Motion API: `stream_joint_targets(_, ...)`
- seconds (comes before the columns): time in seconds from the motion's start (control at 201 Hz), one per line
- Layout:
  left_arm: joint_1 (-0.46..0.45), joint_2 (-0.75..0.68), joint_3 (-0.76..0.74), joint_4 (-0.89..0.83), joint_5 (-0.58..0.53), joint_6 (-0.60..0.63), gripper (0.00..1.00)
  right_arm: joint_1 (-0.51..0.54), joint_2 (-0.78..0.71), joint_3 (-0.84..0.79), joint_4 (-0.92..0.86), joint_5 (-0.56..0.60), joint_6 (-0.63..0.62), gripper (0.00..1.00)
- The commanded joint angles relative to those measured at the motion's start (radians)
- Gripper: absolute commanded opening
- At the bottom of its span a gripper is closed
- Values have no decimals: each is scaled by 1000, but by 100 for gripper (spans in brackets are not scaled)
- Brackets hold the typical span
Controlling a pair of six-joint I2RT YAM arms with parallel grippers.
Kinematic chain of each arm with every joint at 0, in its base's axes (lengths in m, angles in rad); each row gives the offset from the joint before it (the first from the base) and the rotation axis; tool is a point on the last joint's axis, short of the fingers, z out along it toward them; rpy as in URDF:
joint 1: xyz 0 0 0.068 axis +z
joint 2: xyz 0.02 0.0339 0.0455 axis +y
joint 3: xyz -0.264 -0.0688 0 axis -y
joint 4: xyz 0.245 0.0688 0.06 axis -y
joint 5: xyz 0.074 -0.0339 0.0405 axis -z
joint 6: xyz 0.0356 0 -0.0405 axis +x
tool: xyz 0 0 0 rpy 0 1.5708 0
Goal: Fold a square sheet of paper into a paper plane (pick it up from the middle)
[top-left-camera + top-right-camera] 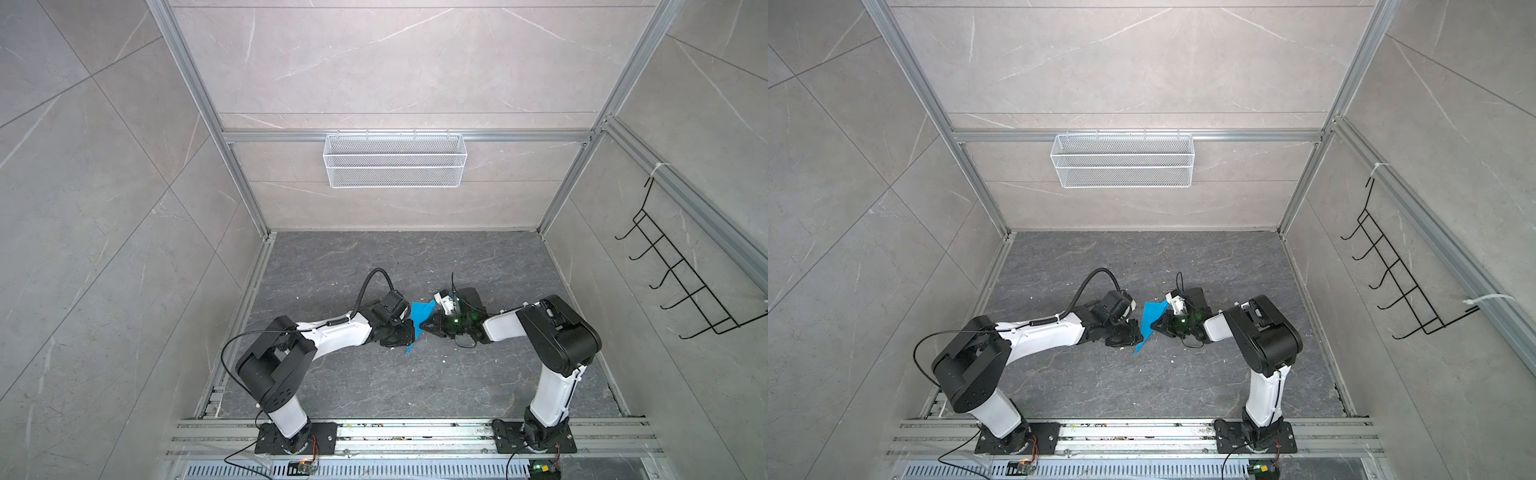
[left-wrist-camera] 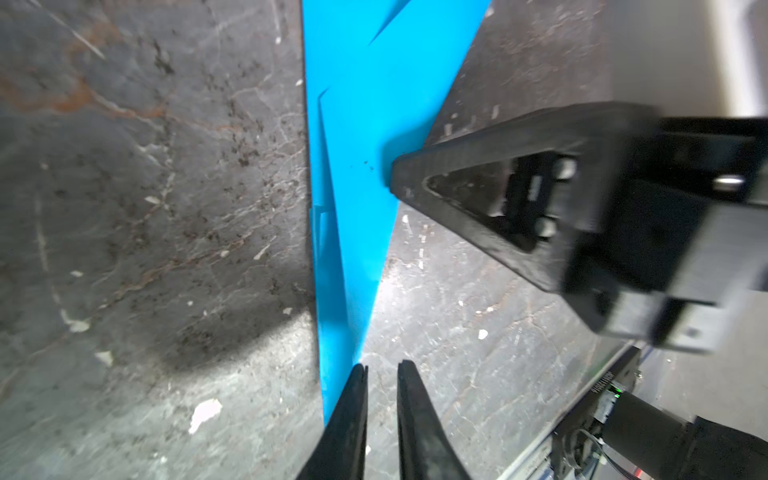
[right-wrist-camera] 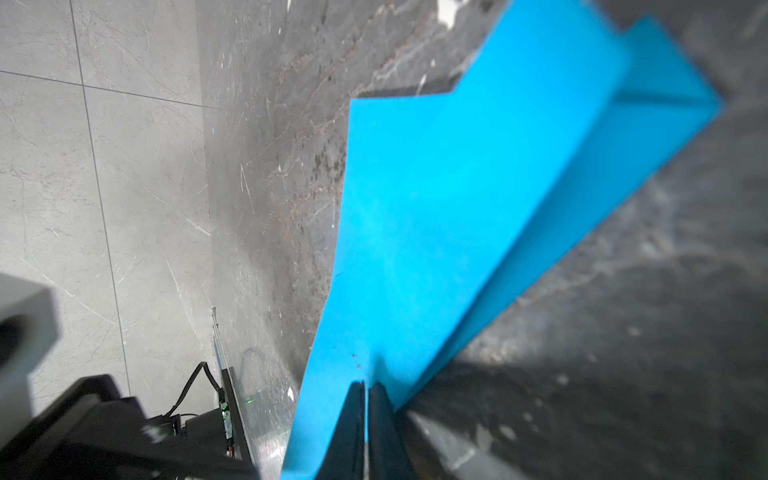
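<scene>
Paper plane: the folded blue paper plane [image 1: 419, 318] hangs between my two arms over the middle of the dark desk [image 1: 374, 382]. In both top views its narrow point faces the arm bases.
Right claw: my right claw [image 3: 365, 384] is clamped on the plane's edge partway along its length, the fingers pressed together with only paper between them.
Left claw: my left claw [image 2: 382, 368] stands narrowly parted and holds nothing, with bare desk showing in the gap. The plane's narrow end runs just beside one finger; I cannot tell whether they touch.
Backdrop: a white mesh basket [image 1: 395, 160] hangs on the rear wall.
</scene>
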Motion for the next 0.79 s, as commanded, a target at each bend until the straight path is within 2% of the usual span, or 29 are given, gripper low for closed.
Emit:
stream_joint_targets(0.0,17,-52,-11,-6,16,5,21,0,48,3,-91,87,0,10)
stream_joint_targets(0.134,34,-37,-31,34,64,-20,21,0,47,3,-93,87,-1,10)
stream_joint_targets(0.543,34,29,-24,24,86,-22,21,0,48,2,-91,81,6,10)
stream_joint_targets(0.787,34,57,-26,24,103,-24,8,0,48,3,-92,87,8,10)
